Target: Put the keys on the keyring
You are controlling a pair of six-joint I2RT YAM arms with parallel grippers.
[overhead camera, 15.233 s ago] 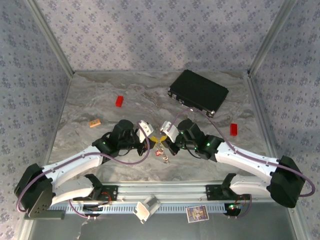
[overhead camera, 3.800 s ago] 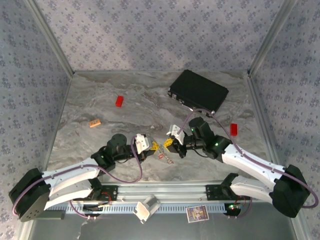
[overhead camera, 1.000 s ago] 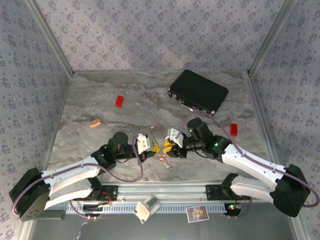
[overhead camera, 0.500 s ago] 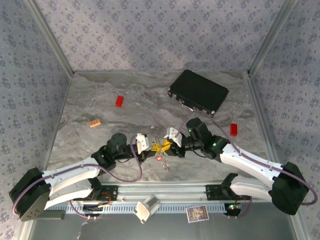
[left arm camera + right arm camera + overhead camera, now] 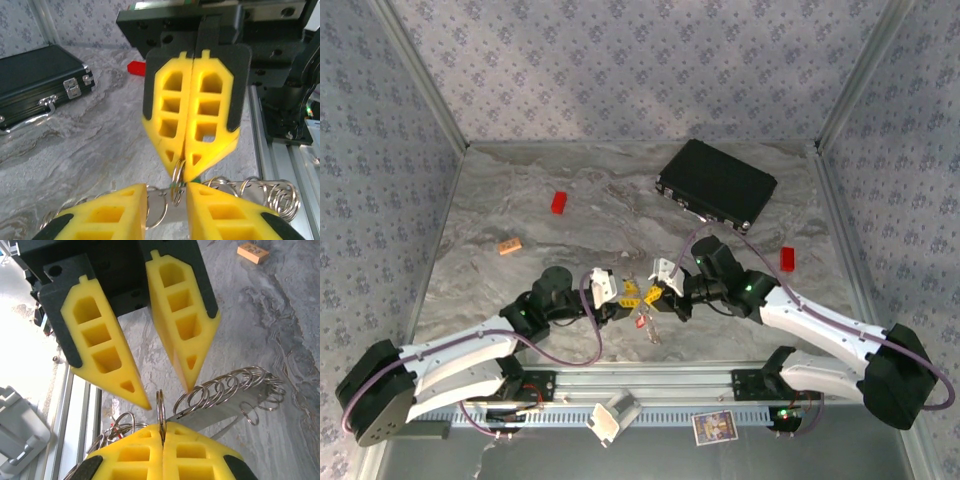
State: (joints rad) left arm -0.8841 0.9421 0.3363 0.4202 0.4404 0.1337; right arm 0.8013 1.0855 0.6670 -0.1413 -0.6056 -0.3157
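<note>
The right claw (image 5: 162, 436) is pressed together on one small loop of the keyring (image 5: 220, 389), pinching it edge-on at the very tips. Facing it tip to tip, the left claw (image 5: 166, 396) stands apart, its two yellow fingers straddling that loop without gripping anything I can make out. The rest of the keyring trails off beside them as a straight, flat metal strip with silvery rings along it.

In the top view the keys (image 5: 640, 322) sit just below the meeting claws with a red head showing. Whether they hang or rest on the bench (image 5: 520, 200) I cannot tell.

This looks like the threading step: the loop is presented and a key is not yet fed on. Next, the left claw would need to close on a key and steer its hole onto the held loop, which calls for very fine alignment.
</note>
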